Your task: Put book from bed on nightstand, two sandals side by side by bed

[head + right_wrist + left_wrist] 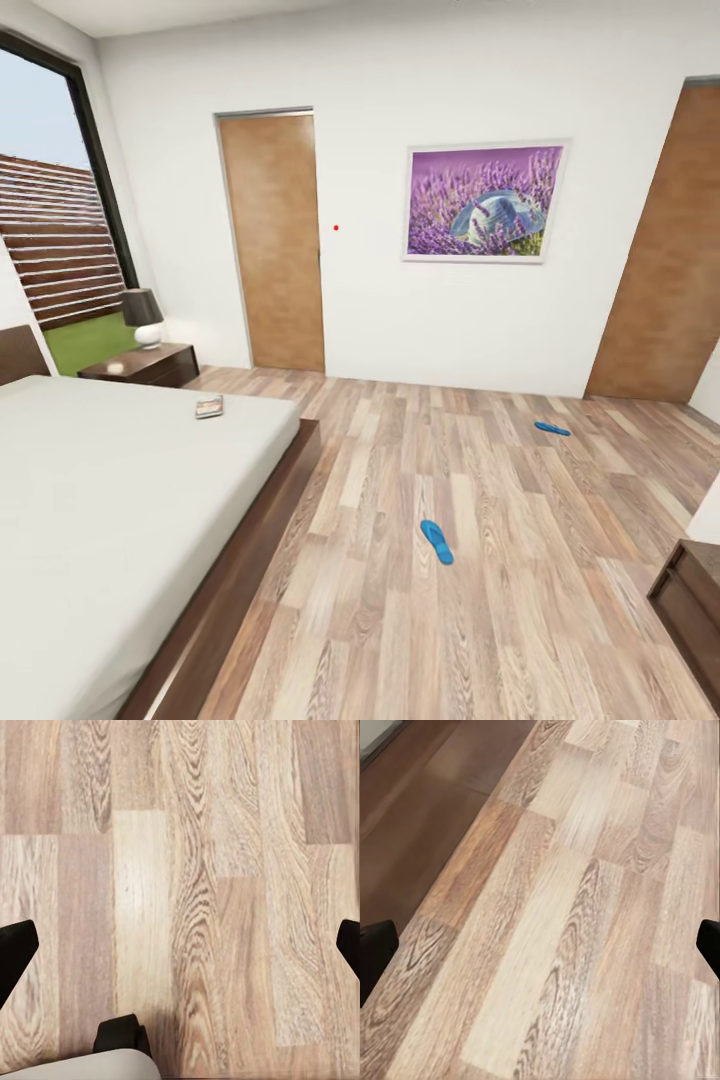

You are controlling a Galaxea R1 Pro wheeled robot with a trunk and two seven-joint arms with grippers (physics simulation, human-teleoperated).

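The window stands at the far left of the bedroom, behind the bed's head end. The bed fills the left of the head view, its pale mattress on a dark frame. Beyond the bed's far corner, by the window, sits the nightstand, with a lamp on top. The book lies flat on the mattress near the bed's far edge, close to the nightstand but not touching it.

Right of the bed, past the nightstand, a wooden door is set in the white wall. Further right of the bed hangs a purple picture. On the plank floor, one sandal lies a short way out from the bed's long side, apart from the frame. The second sandal lies well away from the bed, nearer the back wall and well apart from the first. A second door stands at the right, and a dark cabinet juts in at the lower right corner, across the floor from the bed.

In the left wrist view, the left gripper has its fingertips spread wide over bare planks, holding nothing, with the bed's dark frame beside it. In the right wrist view, the right gripper is likewise spread wide and empty over the floor.
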